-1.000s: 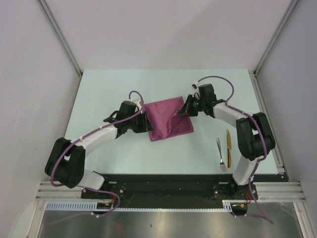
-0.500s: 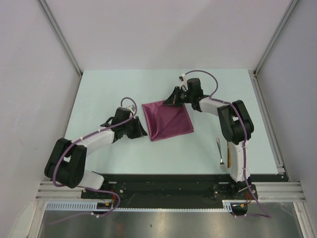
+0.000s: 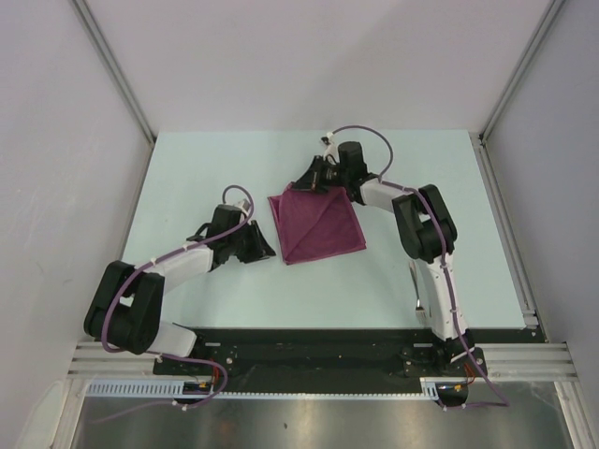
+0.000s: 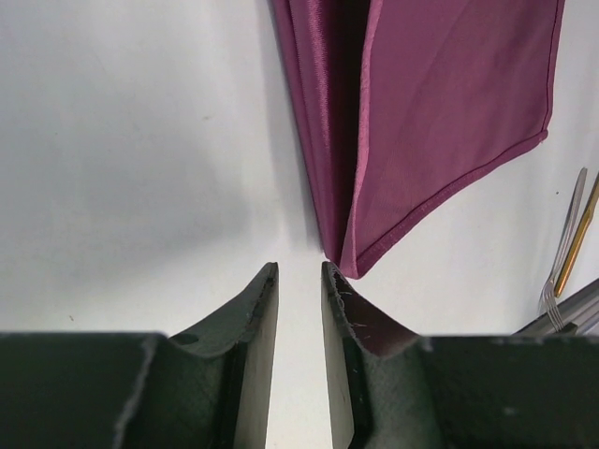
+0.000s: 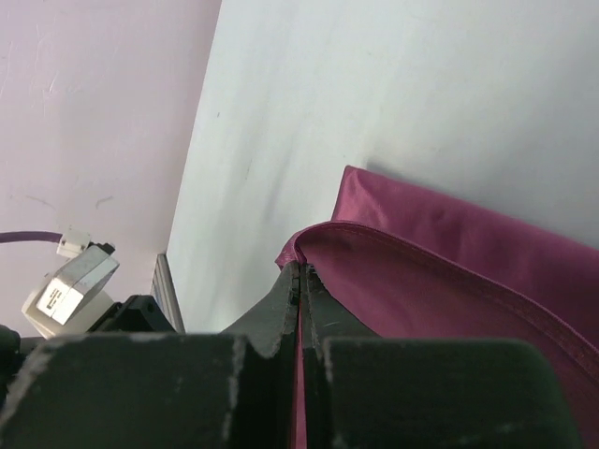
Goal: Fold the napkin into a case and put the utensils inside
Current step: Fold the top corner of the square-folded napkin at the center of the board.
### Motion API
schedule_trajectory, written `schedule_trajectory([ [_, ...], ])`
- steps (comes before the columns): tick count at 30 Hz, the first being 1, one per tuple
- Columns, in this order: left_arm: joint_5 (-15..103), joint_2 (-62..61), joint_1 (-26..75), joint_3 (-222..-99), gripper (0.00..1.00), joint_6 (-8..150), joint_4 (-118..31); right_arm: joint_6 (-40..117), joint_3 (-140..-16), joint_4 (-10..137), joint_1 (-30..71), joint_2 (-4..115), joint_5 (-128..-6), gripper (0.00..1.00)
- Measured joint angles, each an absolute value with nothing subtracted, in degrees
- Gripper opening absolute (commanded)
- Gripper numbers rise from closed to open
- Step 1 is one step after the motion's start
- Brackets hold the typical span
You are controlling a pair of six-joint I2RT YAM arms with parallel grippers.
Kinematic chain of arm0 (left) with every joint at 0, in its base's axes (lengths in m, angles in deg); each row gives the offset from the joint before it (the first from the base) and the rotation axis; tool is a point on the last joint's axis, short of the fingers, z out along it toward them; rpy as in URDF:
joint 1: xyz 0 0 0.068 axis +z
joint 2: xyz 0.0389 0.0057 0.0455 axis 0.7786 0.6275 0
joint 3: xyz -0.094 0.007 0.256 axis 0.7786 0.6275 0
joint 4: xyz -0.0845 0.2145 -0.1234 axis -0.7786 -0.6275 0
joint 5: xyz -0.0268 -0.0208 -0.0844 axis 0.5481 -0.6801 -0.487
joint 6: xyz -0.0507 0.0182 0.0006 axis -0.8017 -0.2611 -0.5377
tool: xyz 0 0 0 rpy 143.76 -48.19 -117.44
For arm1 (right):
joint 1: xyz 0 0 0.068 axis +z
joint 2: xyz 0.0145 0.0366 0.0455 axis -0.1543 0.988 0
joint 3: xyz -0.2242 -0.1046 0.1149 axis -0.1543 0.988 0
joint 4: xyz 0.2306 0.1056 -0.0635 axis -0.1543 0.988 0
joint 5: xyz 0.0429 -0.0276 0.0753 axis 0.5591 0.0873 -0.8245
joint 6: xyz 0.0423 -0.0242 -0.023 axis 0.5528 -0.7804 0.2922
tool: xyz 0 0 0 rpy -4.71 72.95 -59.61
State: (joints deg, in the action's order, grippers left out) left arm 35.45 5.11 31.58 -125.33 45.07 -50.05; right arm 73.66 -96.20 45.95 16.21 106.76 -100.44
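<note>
The plum-magenta napkin lies folded in layers at mid-table, with a diagonal crease. No case shows in any view. My right gripper is shut on a hemmed edge of the napkin at its far left corner, lifting it slightly. My left gripper stands open on a narrow gap, nothing between its fingers, with the napkin's near corner just past the right fingertip. The utensils, a silver piece and a golden one, lie side by side to the right of the napkin.
The right arm reaches across the table's right half and covers the golden utensil in the top view. Grey walls and metal rails border the pale table.
My right gripper has carried its napkin edge from the cloth's right side over to the far left corner. My left gripper has backed off leftward from the napkin and narrowed its jaws.
</note>
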Motion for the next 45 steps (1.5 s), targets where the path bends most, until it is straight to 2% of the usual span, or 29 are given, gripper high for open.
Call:
schedule_trajectory([
  [23,32.8,5.0,32.5,-124.2,0.27,45.1,-48.6,72.8,-108.6,51.3,18.9,117.4,-104.4,0.0],
  [27,31.8,5.0,32.5,-124.2,0.27,45.0,-47.8,72.8,-109.4,52.0,19.2,118.3,-104.7,0.06],
  [30,30.7,5.0,32.5,-124.2,0.27,45.0,-47.3,72.8,-110.9,52.6,19.2,119.2,-105.0,0.2],
  [36,28.1,5.1,32.6,-124.1,0.3,44.4,-45.3,73.6,-117.4,54.7,19.1,121.6,-105.9,0.32],
  [40,26.7,5.1,32.6,-124.1,0.33,43.2,-43.8,73.7,-118.3,56.7,18.2,120.2,-105.8,0.36],
  [42,25.4,5.4,32.8,-124.2,0.38,42.3,-42.5,73.4,-114.3,58.0,17.2,116.8,-105.5,0.37],
  [45,23.2,7.7,33.2,-124.9,0.39,40.6,-40.3,72.8,-105.6,58.7,14.1,109.8,-105.5,0.36],
])
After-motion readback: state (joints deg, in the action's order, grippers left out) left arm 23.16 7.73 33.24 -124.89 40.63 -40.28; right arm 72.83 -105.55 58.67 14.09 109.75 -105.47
